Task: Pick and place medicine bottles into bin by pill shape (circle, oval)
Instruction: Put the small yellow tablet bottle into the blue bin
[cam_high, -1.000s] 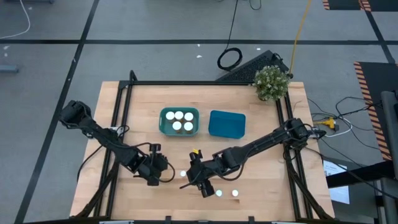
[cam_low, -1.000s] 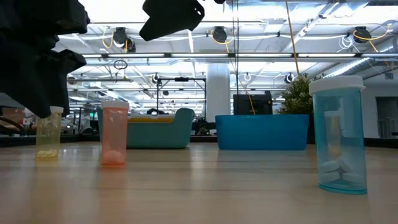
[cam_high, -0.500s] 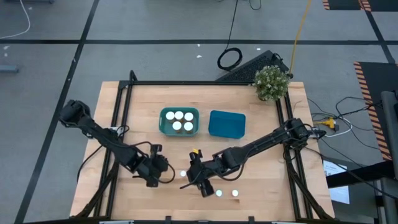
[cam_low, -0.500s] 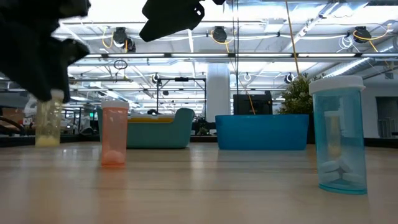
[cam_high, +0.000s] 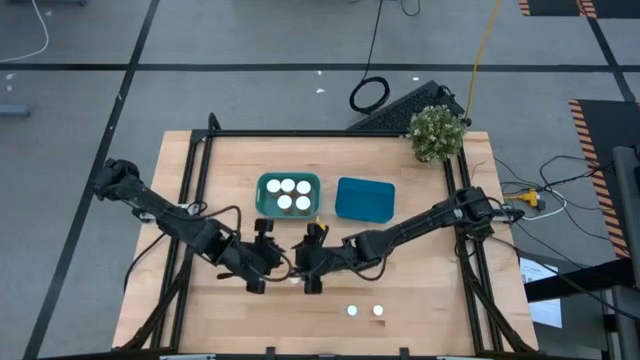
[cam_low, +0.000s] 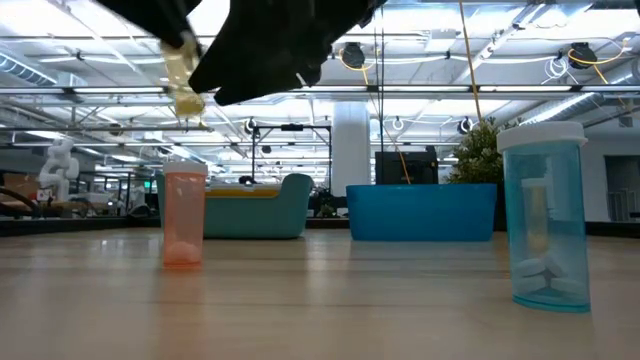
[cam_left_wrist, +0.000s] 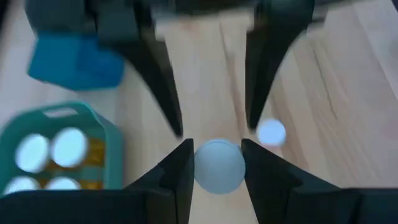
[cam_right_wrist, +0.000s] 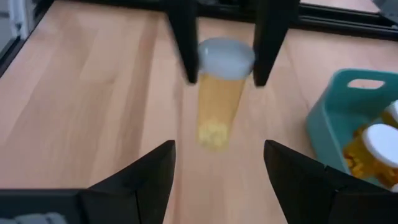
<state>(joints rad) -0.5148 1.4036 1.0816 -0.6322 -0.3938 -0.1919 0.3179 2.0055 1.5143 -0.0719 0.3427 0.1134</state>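
Left hand: the left gripper (cam_high: 270, 262) is pinching a small see-through yellow plastic bottle (cam_right_wrist: 217, 106) just under its round white cap (cam_right_wrist: 225, 56).

Held bottle: it is hanging upright in the air, up off the light wooden table (cam_high: 420, 290). Little pale pills are lying at its bottom.

Right hand: the right gripper (cam_high: 308, 270) is pointing at the left one from close by. Its two dark fingers (cam_right_wrist: 140, 180) are spreading wide apart and are gripping nothing.

Between the hands: the yellow bottle is sitting in the small space where the two grippers are facing each other. The right fingers are not touching it.

Under the hands: a small white-capped bottle (cam_left_wrist: 270, 132) is standing on the wood just past the left gripper. In the low view, a see-through orange plastic bottle (cam_low: 183, 215) is standing on the table below the lifted one.

Farther from the hands: two more white-capped bottles (cam_high: 351, 310) (cam_high: 378, 310) are standing side by side on the front of the table, near the right gripper. In the low view, a see-through blue plastic bottle (cam_low: 543, 215) is standing tall with white pills inside.

Behind the hands: a teal plastic bin (cam_high: 262, 196) is holding five white-capped bottles. A blue plastic bin (cam_high: 365, 198) is sitting right beside it.

Far corner: a small green leafy plant (cam_high: 437, 132) is standing well away from both grippers.
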